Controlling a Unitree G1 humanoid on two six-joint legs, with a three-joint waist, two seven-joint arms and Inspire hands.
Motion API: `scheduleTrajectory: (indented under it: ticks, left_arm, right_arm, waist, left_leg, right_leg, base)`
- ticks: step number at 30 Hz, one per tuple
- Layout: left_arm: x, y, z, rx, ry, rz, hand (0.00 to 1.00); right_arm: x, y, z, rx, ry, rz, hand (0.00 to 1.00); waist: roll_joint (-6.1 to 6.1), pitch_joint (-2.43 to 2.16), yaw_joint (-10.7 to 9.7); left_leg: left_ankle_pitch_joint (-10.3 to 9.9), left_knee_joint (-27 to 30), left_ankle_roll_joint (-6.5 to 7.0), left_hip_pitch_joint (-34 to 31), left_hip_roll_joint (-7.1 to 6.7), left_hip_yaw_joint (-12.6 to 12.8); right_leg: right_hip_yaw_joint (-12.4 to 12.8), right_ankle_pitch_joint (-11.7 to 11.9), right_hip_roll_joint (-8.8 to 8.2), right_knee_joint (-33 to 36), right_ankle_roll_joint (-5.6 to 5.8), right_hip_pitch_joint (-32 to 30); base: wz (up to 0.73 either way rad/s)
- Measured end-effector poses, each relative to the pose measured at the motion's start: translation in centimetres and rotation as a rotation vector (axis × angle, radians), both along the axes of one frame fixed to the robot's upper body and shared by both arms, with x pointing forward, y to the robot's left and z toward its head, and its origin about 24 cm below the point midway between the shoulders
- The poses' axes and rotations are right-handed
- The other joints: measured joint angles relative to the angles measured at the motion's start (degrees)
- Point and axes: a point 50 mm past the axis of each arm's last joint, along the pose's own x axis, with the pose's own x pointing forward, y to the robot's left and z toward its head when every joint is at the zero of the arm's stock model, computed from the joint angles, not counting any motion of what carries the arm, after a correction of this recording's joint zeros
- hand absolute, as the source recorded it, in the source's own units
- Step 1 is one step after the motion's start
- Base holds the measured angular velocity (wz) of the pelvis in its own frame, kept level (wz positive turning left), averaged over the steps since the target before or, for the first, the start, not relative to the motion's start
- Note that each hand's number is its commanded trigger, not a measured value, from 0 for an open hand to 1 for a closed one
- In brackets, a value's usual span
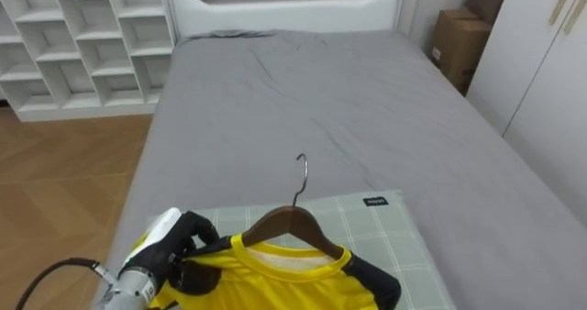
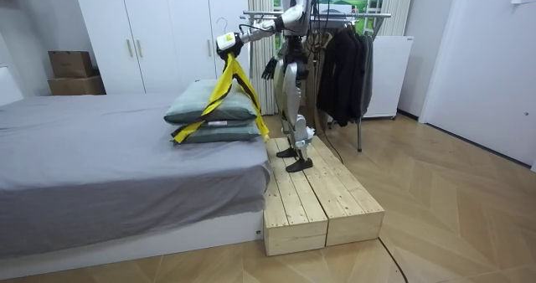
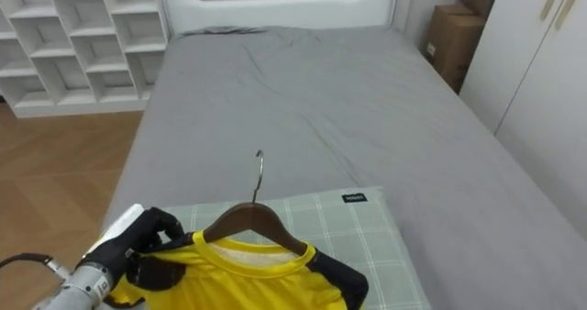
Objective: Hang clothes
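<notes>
The robot's left hand (image 1: pixel 179 246) is clenched on the shoulder of a yellow jersey shirt with black sleeves (image 1: pixel 275 278), its dark fingers curled round the cloth where it covers one end of a brown wooden clothes hanger (image 1: pixel 289 226). The shirt hangs on that hanger, just to the right of the hand, with its collar open below the hanger's middle. The hanger's thin metal hook (image 1: pixel 301 172) rises up and beyond the hand, bare and caught on nothing. Beneath the hand and the shirt lies a pale green checked pillow (image 1: pixel 385 227), which reaches out to the right of the hand. It rests on a wide bed with a grey sheet (image 1: pixel 321 99) that stretches away ahead of the hand to a white headboard (image 1: pixel 284 7). Far ahead and left of the hand stands a white cube shelf unit (image 1: pixel 83 44); far ahead and right are a brown cardboard box (image 1: pixel 456 44) and white wardrobe doors (image 1: pixel 541 62).

In the room view the robot stands upright on a low platform of pale wooden planks (image 2: pixel 310 199) at the bed's side, left arm stretched over the pillows with the shirt draping down from the hand. Behind it is a metal clothes rack with dark garments (image 2: pixel 347 65). The right hand (image 2: pixel 270 69) hangs by its hip, released
</notes>
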Motion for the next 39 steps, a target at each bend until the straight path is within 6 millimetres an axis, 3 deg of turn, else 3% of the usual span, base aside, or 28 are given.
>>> scheduleTrajectory:
  ticks: [5,10,14,18,24,39]
  left_arm:
    - [-1.2,1.0,0.5,0.005,-0.015,0.037,1.00]
    - [-1.8,2.4,1.9,0.017,-0.060,0.086,1.00]
    - [-2.0,2.9,2.1,0.016,-0.066,0.110,1.00]
    - [-2.3,2.8,1.8,0.008,-0.054,0.113,1.00]
    - [-2.3,2.5,1.5,-0.005,-0.037,0.107,1.00]
    - [-2.4,1.5,1.4,-0.023,-0.039,0.094,1.00]
  right_arm:
    - [3.5,-0.8,2.9,-0.142,-0.147,0.115,0.00]
    - [6.8,-1.9,7.3,-0.316,-0.343,0.166,0.00]
    - [8.7,-1.8,10.3,-0.417,-0.469,0.217,0.00]
    - [9.9,-1.0,12.3,-0.472,-0.555,0.274,0.00]
    - [11.5,0.8,14.9,-0.525,-0.662,0.366,0.00]
    - [15.9,6.2,18.6,-0.426,-0.791,0.640,0.00]
  waist:
    - [-0.91,0.05,0.16]
    - [-2.29,0.03,0.13]
    - [-2.34,0.08,-0.11]
    - [-1.50,0.36,-0.01]
    - [-0.38,0.32,1.29]
    - [-0.14,0.50,3.11]
  left_leg:
    - [0.01,-0.20,-0.01,0.07,0.06,-0.07]
    - [0.01,-0.41,-0.02,0.05,0.05,-0.21]
    - [0.01,-0.43,-0.02,0.29,0.02,-0.19]
    - [0.01,-0.67,-0.02,0.52,-0.02,-0.13]
    - [0.01,-1.46,-0.02,1.49,0.02,0.71]
    - [0.06,-2.47,-0.11,2.22,0.24,1.17]
  right_leg:
    - [-0.11,0.02,0.06,-0.09,0.02,0.02]
    - [-0.40,0.02,0.04,-0.34,0.02,0.20]
    - [-0.22,0.04,0.05,-0.39,0.05,0.49]
    - [-0.18,0.26,0.06,-1.06,0.19,0.89]
    - [1.54,0.26,0.50,-1.08,0.19,0.92]
    - [1.95,0.34,0.77,-1.08,0.08,0.88]
  base:
    - [0.01]
    - [0.02]
    - [0.00]
    - [0.00]
    - [-0.12]
    - [-0.03]
